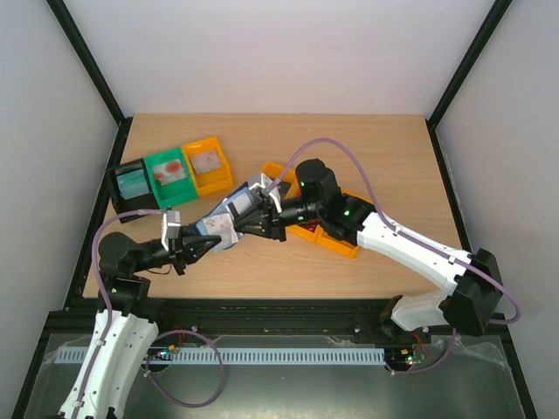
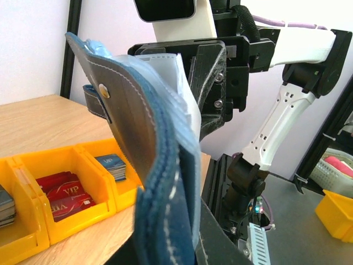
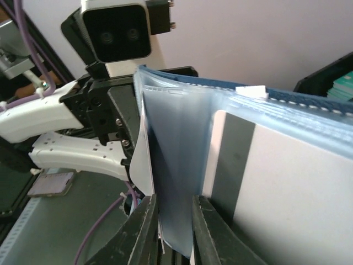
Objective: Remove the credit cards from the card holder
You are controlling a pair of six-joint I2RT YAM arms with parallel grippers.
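Top external: card holder (image 1: 225,218) over wooden table (image 1: 367,148); white walls (image 1: 279,52); black posts (image 1: 88,61)

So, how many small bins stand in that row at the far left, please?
3, side by side: black bin leftmost, green bin in the middle, orange bin rightmost; none looks hidden.

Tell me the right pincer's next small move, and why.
Probably open slightly more and shift onto the white striped card: the right pincer is partly open and pinches nothing, with that card just beside its finger. The left pincer holds the holder up.
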